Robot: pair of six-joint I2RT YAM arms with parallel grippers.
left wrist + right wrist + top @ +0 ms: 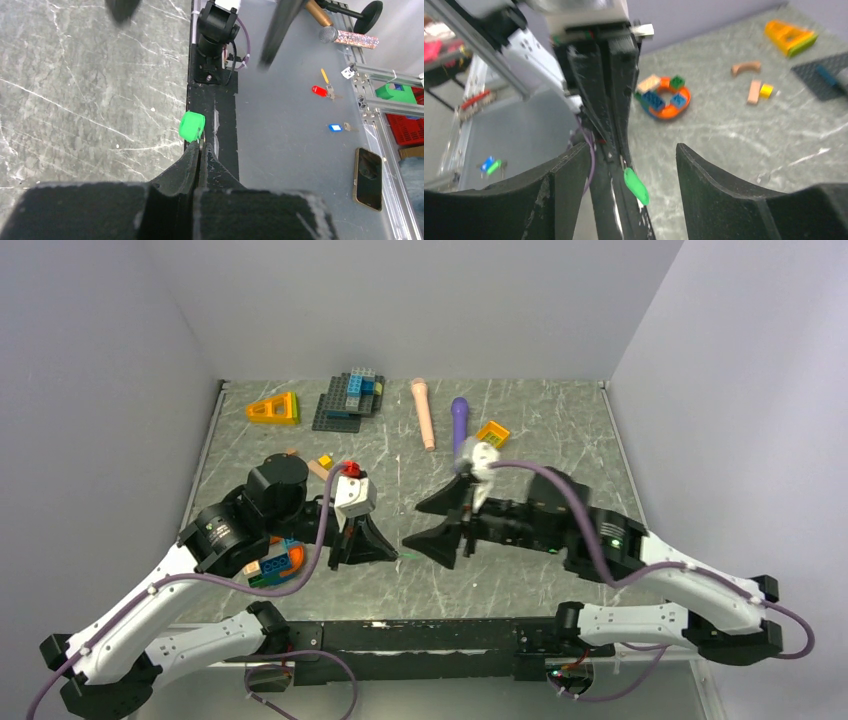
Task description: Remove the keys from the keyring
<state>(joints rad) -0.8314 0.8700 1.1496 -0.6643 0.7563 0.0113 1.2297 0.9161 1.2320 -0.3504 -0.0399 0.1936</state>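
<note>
While left tool (200, 146) clenches green key (192, 126) | right tool (631, 152) released, open near it | step: likely regrasp | next: precise pinch, pull.

The left gripper (199, 146) hides the keyring, leaving only the green key head (192, 126) visible.

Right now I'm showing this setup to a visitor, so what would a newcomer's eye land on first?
Probably the bright green key, pinched at the tip of the shut left gripper over the middle of the table. Next, the right gripper, wide open, facing that key from close by. Then the colourful toy bricks along the far side.
</note>
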